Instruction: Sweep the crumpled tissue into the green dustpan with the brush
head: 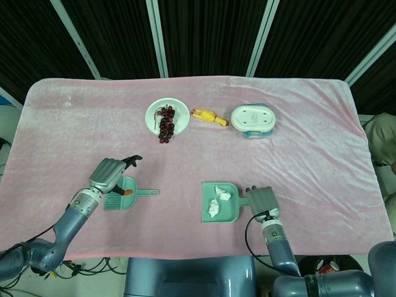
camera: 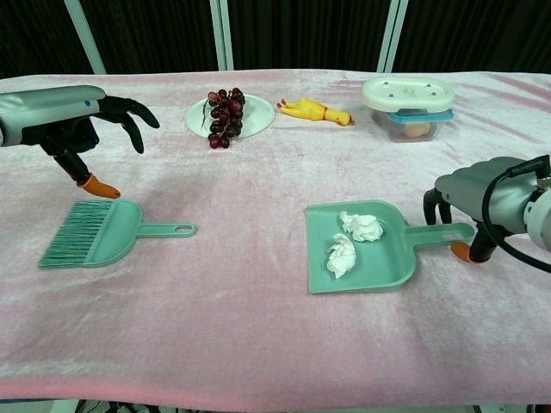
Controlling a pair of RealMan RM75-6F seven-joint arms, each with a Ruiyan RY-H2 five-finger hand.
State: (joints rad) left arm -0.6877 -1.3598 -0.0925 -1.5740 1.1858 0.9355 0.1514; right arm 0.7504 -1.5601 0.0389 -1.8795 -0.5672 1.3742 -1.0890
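Chest view shows both tissue wads [camera: 353,239] lying inside the dustpan [camera: 392,267], its handle grasped by the right hand [camera: 482,202], while the left hand [camera: 73,120] hovers released above the brush [camera: 99,232], well left of the dustpan, so the sweeping looks done and letting go of the handle seems next.

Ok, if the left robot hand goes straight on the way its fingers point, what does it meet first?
Probably the plate of grapes: the left robot hand points that way over bare cloth. Depth is unclear, so it may pass above them.
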